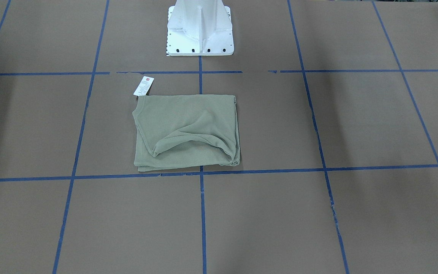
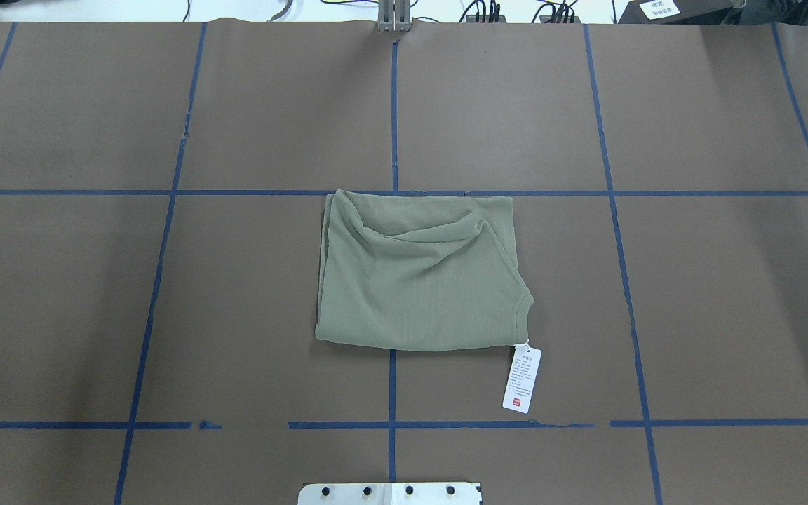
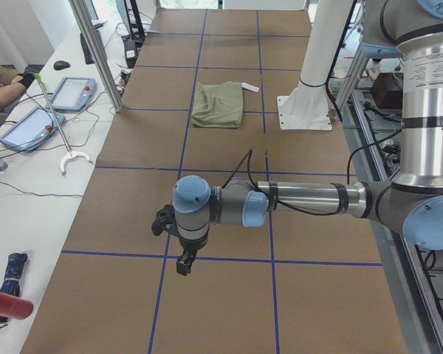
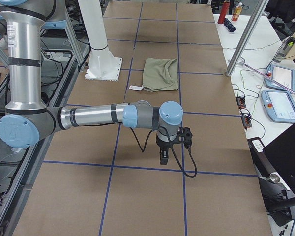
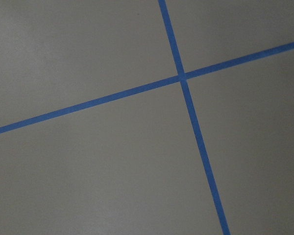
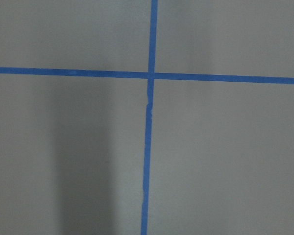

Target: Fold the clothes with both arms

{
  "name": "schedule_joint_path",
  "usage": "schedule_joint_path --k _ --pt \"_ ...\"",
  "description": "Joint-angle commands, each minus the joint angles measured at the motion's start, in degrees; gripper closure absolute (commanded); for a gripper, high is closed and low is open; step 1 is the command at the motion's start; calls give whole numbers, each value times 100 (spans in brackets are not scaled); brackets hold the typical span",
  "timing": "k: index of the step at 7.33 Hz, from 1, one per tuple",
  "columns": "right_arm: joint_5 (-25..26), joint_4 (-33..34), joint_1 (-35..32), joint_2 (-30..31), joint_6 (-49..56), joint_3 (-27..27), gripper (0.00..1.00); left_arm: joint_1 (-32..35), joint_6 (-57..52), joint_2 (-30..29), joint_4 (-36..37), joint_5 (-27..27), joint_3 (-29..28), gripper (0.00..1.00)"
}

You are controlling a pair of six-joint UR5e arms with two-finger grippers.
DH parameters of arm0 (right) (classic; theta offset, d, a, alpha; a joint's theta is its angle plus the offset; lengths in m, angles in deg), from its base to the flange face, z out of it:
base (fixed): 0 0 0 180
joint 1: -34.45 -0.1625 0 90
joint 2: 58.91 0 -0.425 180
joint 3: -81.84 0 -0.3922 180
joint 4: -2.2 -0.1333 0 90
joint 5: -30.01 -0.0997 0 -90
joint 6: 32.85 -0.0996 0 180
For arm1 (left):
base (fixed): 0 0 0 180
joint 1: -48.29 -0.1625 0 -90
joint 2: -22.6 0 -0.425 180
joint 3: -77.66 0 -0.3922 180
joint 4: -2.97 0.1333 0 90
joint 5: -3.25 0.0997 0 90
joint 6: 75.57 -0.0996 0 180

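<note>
Black two-finger left gripper [image 3: 183,265] and right gripper [image 4: 162,158], their opening impossible to tell, are hanging over opposite ends of the brown worktop [image 2: 95,315], each well apart from the folded sage-green knit shirt [image 2: 418,280] lying centrally between them, long axis pointing end to end, neither arm clearly nearer.

**No Words I Can Read**

I see a small white paper hang tag [image 2: 522,379] tied to the corner of the sage-green knit shirt [image 2: 418,280]. The tag has rows of tiny dark print and a little red square mark [image 2: 517,402] at one end. All of it is too small to read. A white paper label [image 2: 658,8] on a dark box, far back in the view from above, is blurry too.
</note>
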Motion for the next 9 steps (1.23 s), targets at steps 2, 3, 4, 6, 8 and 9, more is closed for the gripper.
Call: schedule_joint_path --k 2,3,4,6,8,9 --pt "-5 -23 -241 -58 585 -521 0 5 0 -19 0 3 16 0" --pt "-5 -32 -241 -58 576 -477 0 5 0 -19 0 3 16 0" --pt "-14 -23 -241 -49 576 -477 0 5 8 -19 0 3 16 0" --pt "-22 -23 -233 -49 576 -468 0 5 8 -19 0 3 16 0" --pt "-22 -32 -233 -58 359 -468 0 22 78 -2 9 3 -1 0" --pt "-22 -32 -233 -58 304 -459 0 31 879 42 0 -5 42 0"
